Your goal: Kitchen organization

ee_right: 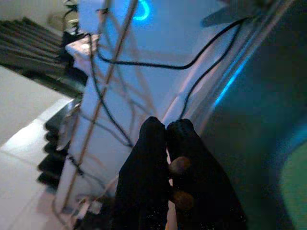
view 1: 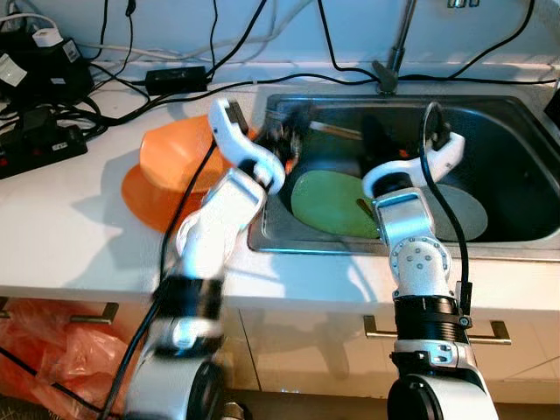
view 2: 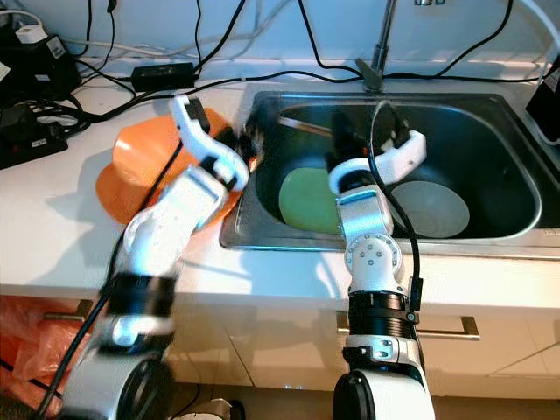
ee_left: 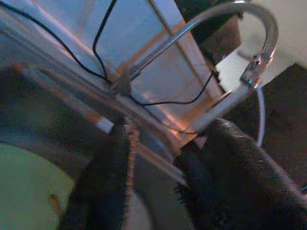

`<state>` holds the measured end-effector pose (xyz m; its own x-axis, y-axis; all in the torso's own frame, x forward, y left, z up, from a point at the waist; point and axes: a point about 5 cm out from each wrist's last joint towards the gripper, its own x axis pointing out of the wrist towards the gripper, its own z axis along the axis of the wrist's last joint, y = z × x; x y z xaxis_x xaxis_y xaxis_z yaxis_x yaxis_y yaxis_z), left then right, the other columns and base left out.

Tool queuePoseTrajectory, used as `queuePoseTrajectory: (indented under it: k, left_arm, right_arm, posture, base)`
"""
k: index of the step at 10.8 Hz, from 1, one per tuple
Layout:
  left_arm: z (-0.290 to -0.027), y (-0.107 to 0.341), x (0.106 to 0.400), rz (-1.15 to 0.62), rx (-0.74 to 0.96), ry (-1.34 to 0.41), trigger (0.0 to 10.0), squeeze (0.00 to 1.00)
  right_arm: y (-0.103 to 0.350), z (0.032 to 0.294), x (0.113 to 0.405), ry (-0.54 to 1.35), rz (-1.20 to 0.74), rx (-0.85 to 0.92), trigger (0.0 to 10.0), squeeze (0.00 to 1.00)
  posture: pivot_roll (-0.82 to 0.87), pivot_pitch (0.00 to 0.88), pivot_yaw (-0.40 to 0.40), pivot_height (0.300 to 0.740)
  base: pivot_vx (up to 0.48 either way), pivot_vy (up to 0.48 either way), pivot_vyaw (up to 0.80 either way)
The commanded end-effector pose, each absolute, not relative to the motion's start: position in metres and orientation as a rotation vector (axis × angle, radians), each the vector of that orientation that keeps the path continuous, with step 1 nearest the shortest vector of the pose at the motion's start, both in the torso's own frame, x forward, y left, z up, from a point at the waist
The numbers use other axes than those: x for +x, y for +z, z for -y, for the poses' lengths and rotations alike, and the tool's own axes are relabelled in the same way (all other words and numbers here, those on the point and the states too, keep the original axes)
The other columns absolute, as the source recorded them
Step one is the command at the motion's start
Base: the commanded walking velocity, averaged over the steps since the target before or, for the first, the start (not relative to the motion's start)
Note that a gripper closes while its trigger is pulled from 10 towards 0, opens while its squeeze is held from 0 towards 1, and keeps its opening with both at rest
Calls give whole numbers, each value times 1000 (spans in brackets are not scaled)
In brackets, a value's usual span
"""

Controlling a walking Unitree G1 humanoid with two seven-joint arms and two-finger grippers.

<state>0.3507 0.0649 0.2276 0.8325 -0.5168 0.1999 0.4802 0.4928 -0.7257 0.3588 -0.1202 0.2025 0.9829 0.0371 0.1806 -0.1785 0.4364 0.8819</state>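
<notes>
A pair of chopsticks is held up slantwise over the steel sink. My right gripper is up over the sink, and in the right wrist view its fingers are pressed shut on two tan stick ends. My left gripper hovers at the sink's left rim, blurred. In the left wrist view its fingers stand open with the chopsticks running between them. A green plate and a grey plate rest on the sink floor.
An orange bowl sits on an orange plate on the white counter left of the sink. The faucet rises behind the sink. Power strips and black cables crowd the back left of the counter.
</notes>
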Motion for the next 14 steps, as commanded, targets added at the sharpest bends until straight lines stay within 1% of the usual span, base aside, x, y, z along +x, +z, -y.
queuePoseTrajectory:
  k: [1,2,3,4,5,6,7,9,10,11,12,13,14]
  left_arm:
    - [-66,233,346,-20,-784,-634,10000,1000]
    - [-70,233,341,-10,-708,-637,10000,1000]
    - [-78,232,335,15,-573,-633,10000,1000]
    - [-80,232,332,22,-540,-630,10000,1000]
    - [-87,225,326,30,-264,-632,10000,1000]
    - [-88,223,324,20,-213,-636,10000,1000]
    - [-90,216,319,10,-133,-658,10000,1000]
    - [-89,209,312,-6,1,-713,10000,1000]
    - [-88,209,311,-4,12,-720,10000,1000]
    - [-87,208,310,3,45,-729,10000,1000]
    - [-87,207,310,2,65,-734,10000,1000]
    - [-88,208,310,9,96,-741,10000,1000]
    - [-88,208,310,12,102,-739,10000,1000]
  right_arm:
    - [208,122,362,107,164,1089,0,0]
    - [206,131,363,72,178,1059,0,0]
    - [204,144,364,17,202,975,0,0]
    - [203,147,364,3,212,944,0,0]
    - [191,156,365,-82,170,765,0,0]
    - [188,158,365,-105,156,725,0,0]
    - [175,164,366,-182,75,585,0,0]
    - [157,172,366,-252,-7,363,118,0]
    - [154,174,366,-267,-18,343,118,0]
    - [155,174,366,-268,-10,307,706,0]
    - [155,172,369,-249,-20,238,8078,0]
    - [155,172,369,-252,-22,235,10000,1000]
    - [156,172,370,-257,-15,208,10000,1000]
  posture:
    - [87,61,65,740]
    - [93,63,63,740]
    - [93,63,63,740]
    - [93,63,63,740]
    - [93,63,63,740]
    - [104,66,59,740]
    - [104,66,59,740]
    - [108,66,59,740]
    - [108,66,59,740]
    - [108,65,58,740]
    - [108,59,57,740]
    - [108,59,57,740]
    - [109,57,56,740]
  base:
    - [0,0,0]
    - [0,0,0]
    - [0,0,0]
    - [0,0,0]
    - [0,0,0]
    - [0,0,0]
    - [0,0,0]
    - [0,0,0]
    - [0,0,0]
    - [0,0,0]
    - [0,0,0]
    - [0,0,0]
    - [0,0,0]
